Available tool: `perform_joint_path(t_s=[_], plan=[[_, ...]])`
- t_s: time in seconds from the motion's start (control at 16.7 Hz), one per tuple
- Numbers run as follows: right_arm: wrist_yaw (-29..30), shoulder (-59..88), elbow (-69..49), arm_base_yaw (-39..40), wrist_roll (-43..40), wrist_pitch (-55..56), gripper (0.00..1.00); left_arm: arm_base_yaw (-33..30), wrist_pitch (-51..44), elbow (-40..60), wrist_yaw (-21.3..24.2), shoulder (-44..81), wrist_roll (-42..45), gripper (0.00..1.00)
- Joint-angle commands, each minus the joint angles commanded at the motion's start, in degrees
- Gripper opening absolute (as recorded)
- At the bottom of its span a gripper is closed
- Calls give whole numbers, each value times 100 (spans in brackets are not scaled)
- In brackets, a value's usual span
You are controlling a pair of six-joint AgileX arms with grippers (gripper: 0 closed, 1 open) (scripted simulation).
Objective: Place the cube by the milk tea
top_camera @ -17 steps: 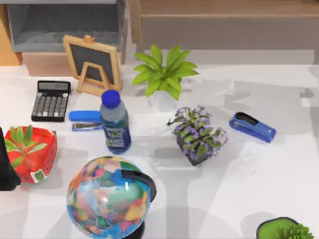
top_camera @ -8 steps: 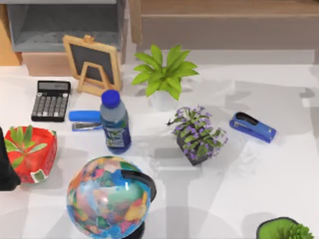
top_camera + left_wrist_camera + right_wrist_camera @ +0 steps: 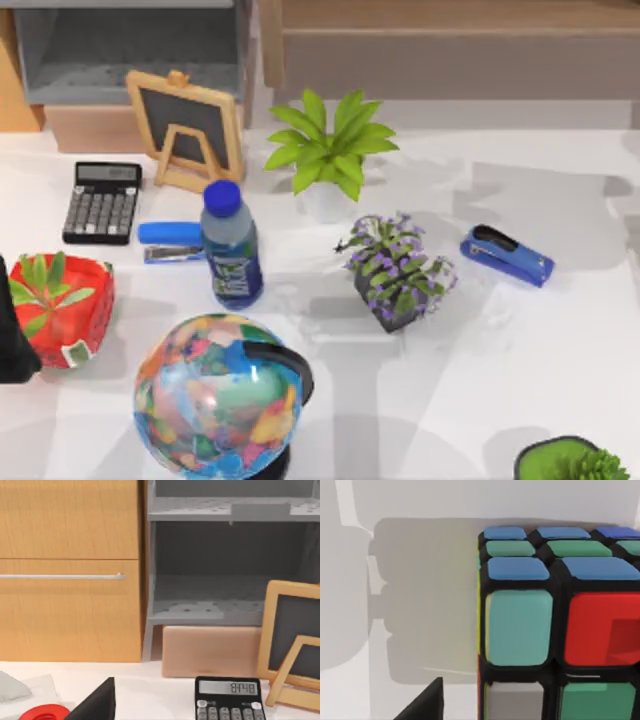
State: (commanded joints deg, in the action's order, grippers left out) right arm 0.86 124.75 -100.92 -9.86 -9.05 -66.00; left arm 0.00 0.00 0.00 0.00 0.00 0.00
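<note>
The cube [image 3: 555, 630], with blue, teal, red and green stickers on black, fills much of the right wrist view and is held above the white table. A dark edge of my right gripper [image 3: 422, 705] shows close beside the cube, and its shadow lies on the table behind. The milk tea is out of view. My left arm [image 3: 10, 335] sits parked at the table's left edge beside a red pot [image 3: 62, 310]. A dark part of the left gripper [image 3: 95, 705] shows in the left wrist view, facing a calculator [image 3: 229, 700] and a grey shelf [image 3: 225, 560].
A globe [image 3: 220, 395], a water bottle [image 3: 230, 245], a purple-flowered plant [image 3: 398, 270] and a green plant [image 3: 330, 150] crowd the middle. Two blue staplers [image 3: 508, 255] [image 3: 168, 240], a chalkboard [image 3: 187, 130] and a green pot [image 3: 570, 462] stand around them.
The shadows on the right side of the table have shifted a little. No object and no part of the left arm has moved.
</note>
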Motion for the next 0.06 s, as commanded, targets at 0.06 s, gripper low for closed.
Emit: perform_joint_path(t_s=[0.06], plan=[[0,0,0,0,0,0,100,0,0,0,0,0,0,100]])
